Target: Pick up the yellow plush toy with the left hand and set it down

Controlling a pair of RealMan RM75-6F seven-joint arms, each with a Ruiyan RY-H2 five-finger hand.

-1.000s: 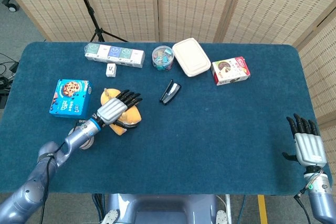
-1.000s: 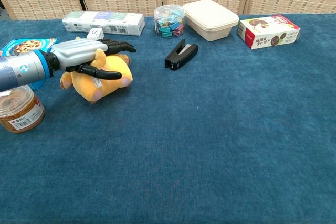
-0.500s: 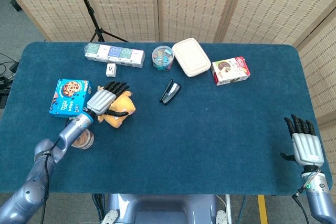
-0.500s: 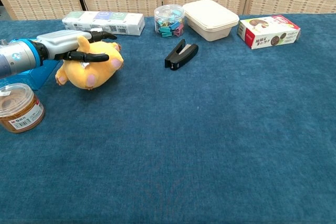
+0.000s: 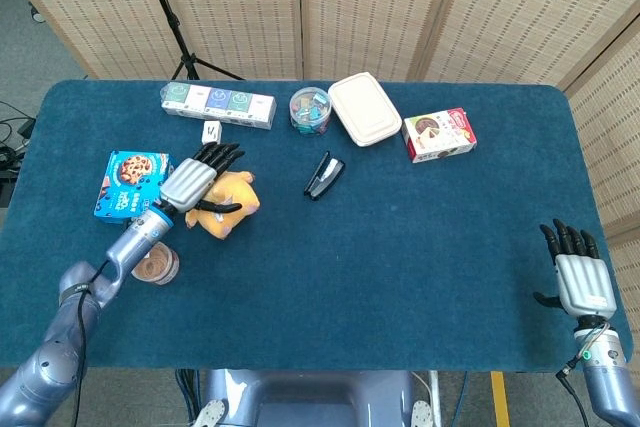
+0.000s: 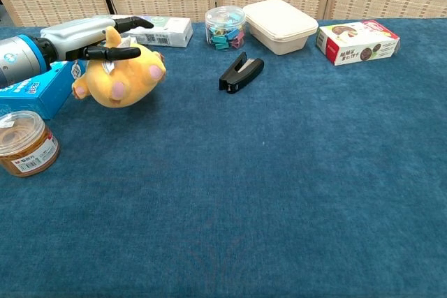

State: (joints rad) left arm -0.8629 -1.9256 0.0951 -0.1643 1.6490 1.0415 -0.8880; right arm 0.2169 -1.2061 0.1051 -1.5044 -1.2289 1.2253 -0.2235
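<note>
The yellow plush toy (image 5: 228,205) (image 6: 124,78) hangs by its upper part from my left hand (image 5: 190,182) (image 6: 82,38) at the left of the blue table (image 5: 420,247). The thumb lies across the toy's top, with the other fingers stretched out above it, so the toy is pinched between them. It looks slightly raised off the cloth, next to the blue cookie box (image 5: 133,185) (image 6: 31,88). My right hand (image 5: 585,282) hovers by the table's right front edge, fingers straight and apart, holding nothing.
A brown jar (image 5: 155,265) (image 6: 26,143) stands in front of the cookie box. A black stapler (image 5: 323,175), a jar of clips (image 5: 311,110), a white lidded container (image 5: 365,109), a red box (image 5: 439,135) and a long white box (image 5: 218,104) sit further back.
My left hand closed on the plush toy and carried it up and to the left, toward the cookie box. The right hand dropped back slightly.
</note>
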